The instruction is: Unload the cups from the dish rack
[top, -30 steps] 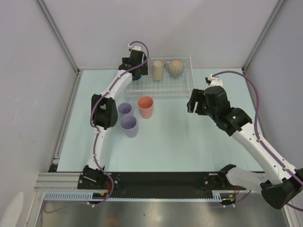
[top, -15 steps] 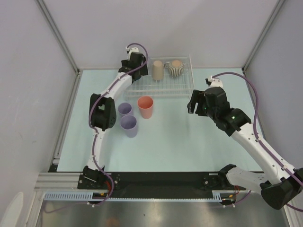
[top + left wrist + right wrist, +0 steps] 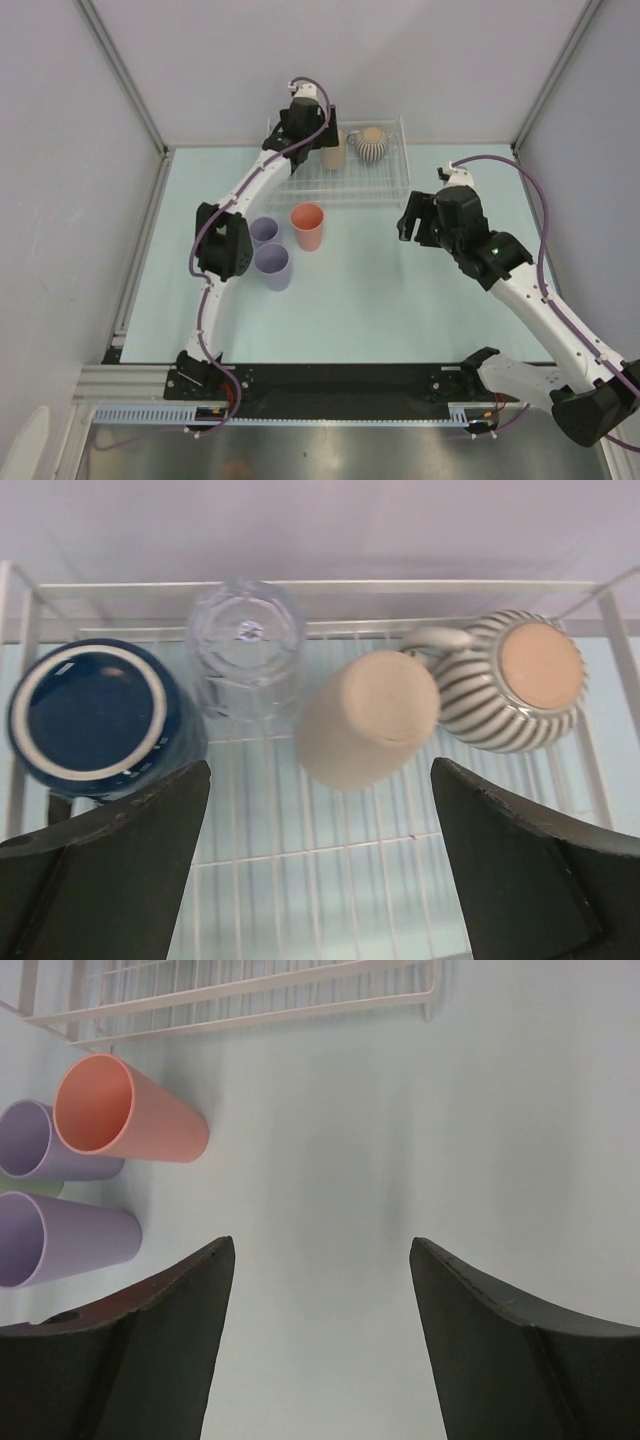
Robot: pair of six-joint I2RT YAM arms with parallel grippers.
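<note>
The white wire dish rack (image 3: 375, 185) stands at the back of the table. In the left wrist view it (image 3: 300, 850) holds a navy mug (image 3: 90, 720), a clear tumbler (image 3: 245, 645), a tan cup (image 3: 370, 730) and a ribbed beige mug (image 3: 515, 685), all upside down. My left gripper (image 3: 310, 135) hovers open and empty above the rack, its jaws (image 3: 320, 810) still short of the cups. My right gripper (image 3: 415, 222) is open and empty (image 3: 322, 1245) over bare table right of the rack's front.
A salmon-pink cup (image 3: 308, 226) and two lavender cups (image 3: 264, 232) (image 3: 272, 266) stand on the table in front of the rack's left half. A sliver of a pale green cup (image 3: 35, 1188) shows between the lavender ones. Grey walls enclose the table.
My left gripper has moved right along the rack, from its left end to above the clear and tan cups. The right arm has barely moved.
</note>
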